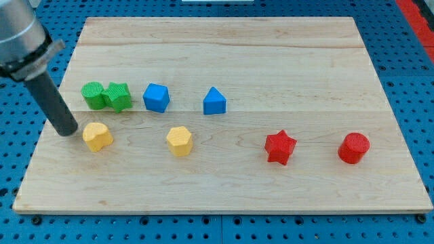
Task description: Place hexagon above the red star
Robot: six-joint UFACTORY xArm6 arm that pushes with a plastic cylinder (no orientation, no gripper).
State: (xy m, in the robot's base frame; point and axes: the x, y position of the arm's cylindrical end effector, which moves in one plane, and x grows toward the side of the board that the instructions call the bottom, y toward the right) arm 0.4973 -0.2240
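A yellow hexagon [180, 141] lies near the board's middle, toward the view's bottom. A red star [280, 147] lies well to its right. My tip [68, 131] rests on the board at the view's left, just left of a second yellow block [97, 136] whose shape looks like a rounded pentagon or heart. The tip is close to that block; I cannot tell if they touch. The tip is far left of the hexagon and the star.
A green cylinder [93, 95] and a green star [119, 96] touch at the upper left. A blue cube-like block [156, 97] and a blue triangle [214, 101] lie right of them. A red cylinder [354, 148] sits at the right. The wooden board [224, 41] lies on a blue pegboard.
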